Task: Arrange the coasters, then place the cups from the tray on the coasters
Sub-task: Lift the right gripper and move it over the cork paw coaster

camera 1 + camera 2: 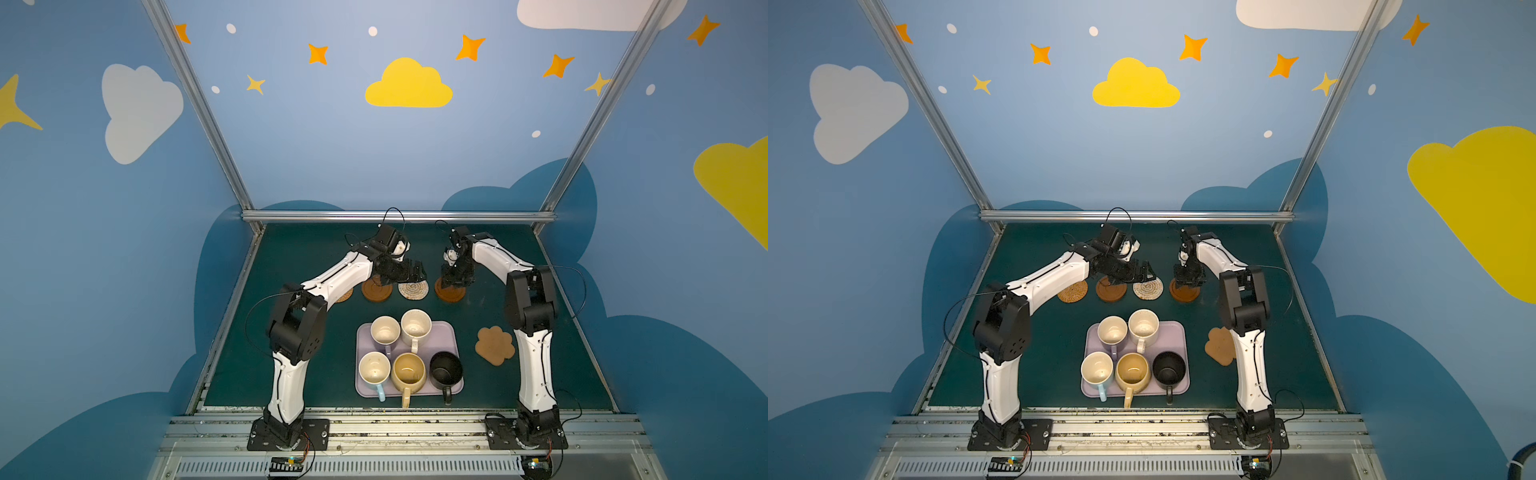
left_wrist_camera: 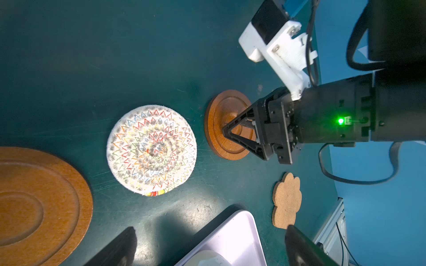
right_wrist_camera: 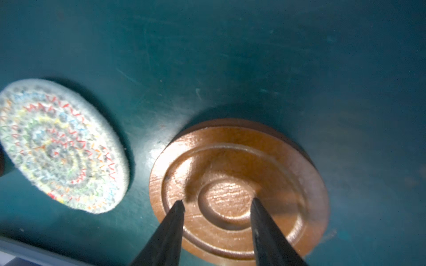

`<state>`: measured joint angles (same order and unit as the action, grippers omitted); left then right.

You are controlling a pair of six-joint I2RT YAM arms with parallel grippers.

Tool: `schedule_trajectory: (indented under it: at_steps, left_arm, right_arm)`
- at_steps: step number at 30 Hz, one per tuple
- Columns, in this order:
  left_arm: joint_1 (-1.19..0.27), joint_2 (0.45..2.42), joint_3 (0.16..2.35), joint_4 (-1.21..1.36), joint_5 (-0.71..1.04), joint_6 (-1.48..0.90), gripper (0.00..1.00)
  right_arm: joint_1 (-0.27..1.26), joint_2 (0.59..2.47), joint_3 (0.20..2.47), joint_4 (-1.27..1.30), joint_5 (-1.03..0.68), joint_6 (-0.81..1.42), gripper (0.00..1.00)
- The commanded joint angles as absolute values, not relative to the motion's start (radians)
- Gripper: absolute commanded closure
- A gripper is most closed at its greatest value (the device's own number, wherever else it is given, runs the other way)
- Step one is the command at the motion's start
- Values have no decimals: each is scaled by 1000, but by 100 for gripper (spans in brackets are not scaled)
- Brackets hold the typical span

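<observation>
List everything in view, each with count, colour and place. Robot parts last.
table: one, dark green, floor of the enclosure
tray: one, pale lilac, near middle of the table
lilac cup: one, tray's far row
cream-white cup: one, tray's far row
light blue cup: one, tray's near row
mustard yellow cup: one, tray's near row
black cup: one, tray's near row
tan woven coaster: one, left end of the far row
left wooden coaster: one, dark brown, next along
whitish woven coaster: one, next along
right wooden coaster: one, dark brown, right end
paw cork coaster: one, tan, right of the tray
left hand: one, black, open, above the row
right hand: one, black, open, tips at the right wooden coaster
</observation>
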<state>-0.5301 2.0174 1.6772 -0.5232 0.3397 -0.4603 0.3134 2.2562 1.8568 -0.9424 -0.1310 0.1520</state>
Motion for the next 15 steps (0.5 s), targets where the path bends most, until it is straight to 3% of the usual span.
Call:
schedule_trajectory:
  at_steps: [1, 7, 11, 15]
  left_arm:
    - [-529, 1968, 1689, -521, 334, -459, 0]
    - [-529, 1948, 1688, -522, 335, -457, 0]
    - [-529, 1923, 1674, -508, 347, -455, 0]
    - [-532, 1899, 1664, -514, 362, -447, 0]
  right_arm:
    - [316, 2165, 1855, -947, -127, 149, 49]
    - [310, 2118, 1842, -953, -158, 177, 44]
    - [319, 2031, 1795, -930, -97, 190, 23]
    - [324, 1932, 1756, -951, -7, 215, 18]
